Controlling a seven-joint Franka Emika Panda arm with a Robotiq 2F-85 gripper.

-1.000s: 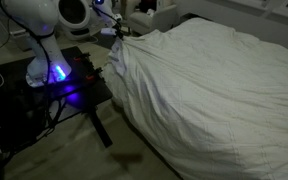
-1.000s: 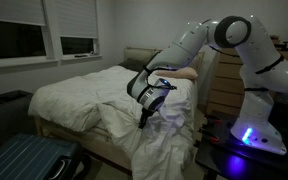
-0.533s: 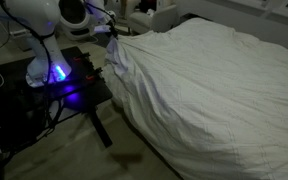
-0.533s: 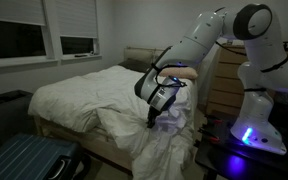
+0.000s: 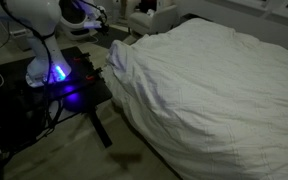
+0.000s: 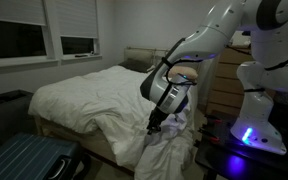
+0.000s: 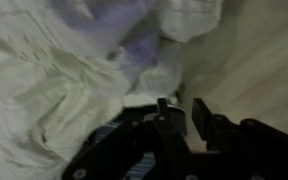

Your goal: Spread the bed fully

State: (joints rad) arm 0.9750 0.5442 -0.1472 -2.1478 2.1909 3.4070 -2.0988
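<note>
Dim bedroom. The bed [image 6: 79,95] takes up most of both exterior views, head end against a padded headboard [image 6: 139,58], with a window [image 6: 79,45] on the wall beside it. The white duvet [image 5: 214,95] lies over it, wrinkled but mostly flat across the top. The corner [image 5: 119,52] nearest the robot is bunched into a rumpled peak at the mattress edge. In an exterior view that side hangs in heavy folds [image 6: 166,150] down toward the floor. The arm [image 6: 199,40] reaches from its base [image 6: 252,130] out over that edge, elbow high, gripper [image 6: 154,126] pointing down, tips clear of the hanging cloth. In the wrist view the gripper [image 7: 182,118] comes in from the bottom. Its two dark fingers [image 7: 165,118] stand apart with a narrow gap, the floor shows behind the gap, and nothing is pinched between them. So the jaws are parted a little and hold nothing. Crumpled duvet [image 7: 54,90] covers the left and upper middle of that view, with a purplish cast near the top. The base sits on a small black table [image 5: 79,85] glowing blue, just beside the bed's edge. A ribbed blue suitcase [image 6: 29,160] stands on the floor near the foot end, and a wooden dresser [image 6: 224,85] is behind the arm.
</note>
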